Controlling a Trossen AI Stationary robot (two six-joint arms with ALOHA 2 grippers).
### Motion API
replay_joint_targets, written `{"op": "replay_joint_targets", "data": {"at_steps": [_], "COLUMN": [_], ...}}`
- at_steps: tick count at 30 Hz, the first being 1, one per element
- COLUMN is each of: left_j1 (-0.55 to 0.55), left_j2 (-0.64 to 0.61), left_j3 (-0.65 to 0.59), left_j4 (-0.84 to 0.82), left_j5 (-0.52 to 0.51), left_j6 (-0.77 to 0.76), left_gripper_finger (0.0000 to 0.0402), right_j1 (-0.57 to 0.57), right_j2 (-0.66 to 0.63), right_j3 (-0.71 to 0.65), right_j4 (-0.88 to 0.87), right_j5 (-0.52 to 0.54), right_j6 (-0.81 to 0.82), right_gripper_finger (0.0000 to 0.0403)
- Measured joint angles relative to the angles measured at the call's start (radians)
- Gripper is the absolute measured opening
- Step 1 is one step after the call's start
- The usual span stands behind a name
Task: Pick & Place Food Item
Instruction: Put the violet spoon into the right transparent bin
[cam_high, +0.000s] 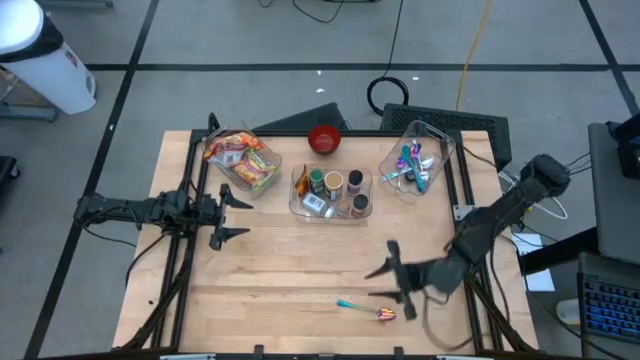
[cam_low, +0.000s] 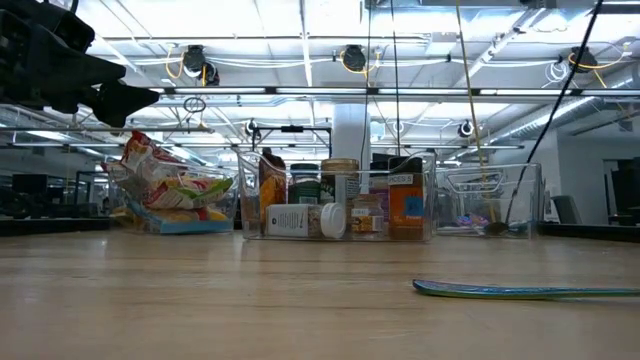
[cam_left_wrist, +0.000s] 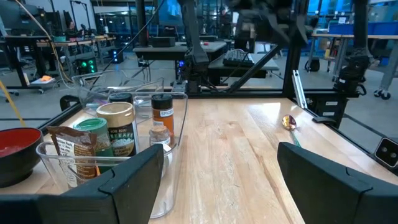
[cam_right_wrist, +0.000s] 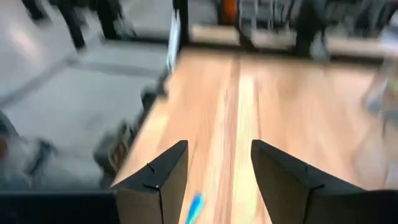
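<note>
Food sits in two clear bins at the table's far side: snack packets (cam_high: 241, 160) in the left one and jars (cam_high: 331, 190) in the middle one (cam_left_wrist: 163, 163). My right gripper (cam_high: 385, 272) hovers open and empty above the near right of the table, pointing toward the left edge, just far of a blue-handled spoon (cam_high: 362, 308) that lies flat on the wood. In its wrist view my right gripper (cam_right_wrist: 219, 177) has the spoon's blue handle between its fingers, down on the table. My left gripper (cam_high: 240, 217) waits open at the left edge, level, facing the jar bin.
A red bowl (cam_high: 323, 138) stands behind the jar bin. A third clear bin (cam_high: 415, 165) at the far right holds utensils. The spoon (cam_low: 520, 290) lies near the front right. Bare wood stretches across the table's middle and near left.
</note>
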Motion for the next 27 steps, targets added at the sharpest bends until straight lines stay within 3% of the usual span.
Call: {"op": "replay_joint_targets", "data": {"at_steps": [4, 8, 17, 27], "left_j1": [0.000, 0.000, 0.000, 0.000], "left_j2": [0.000, 0.000, 0.000, 0.000], "left_j3": [0.000, 0.000, 0.000, 0.000], "left_j4": [0.000, 0.000, 0.000, 0.000], "left_j5": [0.000, 0.000, 0.000, 0.000], "left_j6": [0.000, 0.000, 0.000, 0.000], "left_gripper_finger": [0.0324, 0.0324, 0.0324, 0.0324], "right_j1": [0.040, 0.043, 0.039, 0.050], "right_j2": [0.136, 0.256, 0.460, 0.550], "right_j3": [0.113, 0.140, 0.142, 0.146], "right_j4": [-0.243, -0.364, -0.300, -0.305], "right_j5": [0.017, -0.025, -0.220, -0.216], "right_j6": [0.174, 0.307, 0.411, 0.467], "right_gripper_finger": [0.0170, 0.0170, 0.0169, 0.0169]}}
